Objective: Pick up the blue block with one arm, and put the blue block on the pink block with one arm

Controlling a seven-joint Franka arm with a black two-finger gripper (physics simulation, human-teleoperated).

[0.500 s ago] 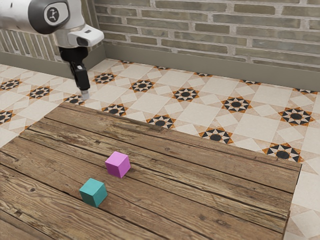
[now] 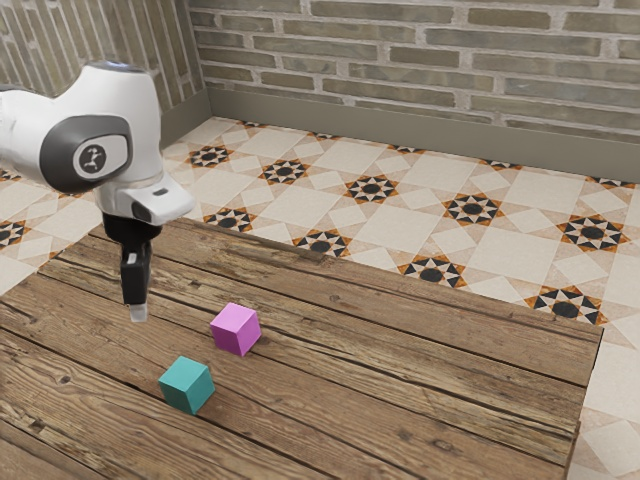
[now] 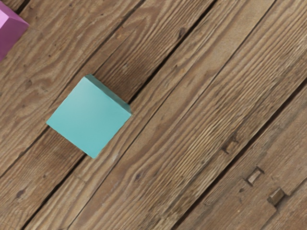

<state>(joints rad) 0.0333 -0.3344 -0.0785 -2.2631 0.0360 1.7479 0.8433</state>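
The blue block [image 2: 187,385], a teal cube, rests on the wooden table [image 2: 400,340] near its front left. The pink block [image 2: 236,329] sits just behind it and slightly toward the exterior view's right, a small gap apart. My gripper [image 2: 138,312] points straight down above the table, to the left of the pink block and behind-left of the blue one, touching neither. In the wrist view the blue block [image 3: 89,116] lies on the planks below my hand, with a corner of the pink block [image 3: 9,28] beyond it.
The plank table ends at its back edge [image 2: 330,255]; patterned tile floor [image 2: 470,210] and a brick wall [image 2: 420,50] lie beyond. Bare planks stretch to the right of the blocks.
My arm has dropped and swung forward, from over the floor behind the table's back edge to low over the planks beside the blocks. Both blocks stay put.
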